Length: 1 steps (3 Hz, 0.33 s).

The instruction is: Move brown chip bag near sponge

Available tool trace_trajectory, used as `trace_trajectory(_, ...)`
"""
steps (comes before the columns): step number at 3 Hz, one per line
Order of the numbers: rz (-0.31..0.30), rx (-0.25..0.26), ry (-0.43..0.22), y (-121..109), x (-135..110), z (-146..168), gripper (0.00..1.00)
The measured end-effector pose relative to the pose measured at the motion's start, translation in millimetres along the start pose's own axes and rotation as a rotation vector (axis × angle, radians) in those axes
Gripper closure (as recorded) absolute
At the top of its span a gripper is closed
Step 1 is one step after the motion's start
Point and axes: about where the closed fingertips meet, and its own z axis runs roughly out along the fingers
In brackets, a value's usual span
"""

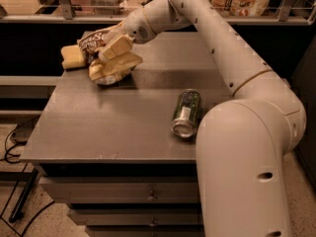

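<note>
Grey table (98, 132), back-left corner: brown chip bag (91, 43) lies crumpled, touching the pale yellow sponge (70, 57) on its left. Gripper (101, 63) sits down on the bag's near side, covering most of it; cannot tell if the claw is clamped on the bag or apart. Green-silver can (186, 111) on its side, well apart, near the front-right edge.

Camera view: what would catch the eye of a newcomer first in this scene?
The big white arm fills the right side and reaches across the grey table to its far left corner. There the gripper is at the brown chip bag, which lies right beside the pale yellow sponge. A green-and-silver can lies on its side, alone, toward the table's front right.
</note>
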Motion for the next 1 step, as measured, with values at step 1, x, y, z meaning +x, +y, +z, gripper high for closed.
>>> trace_trajectory(1,0.001,-0.005,0.0,0.5,0.2,3.3,0.0)
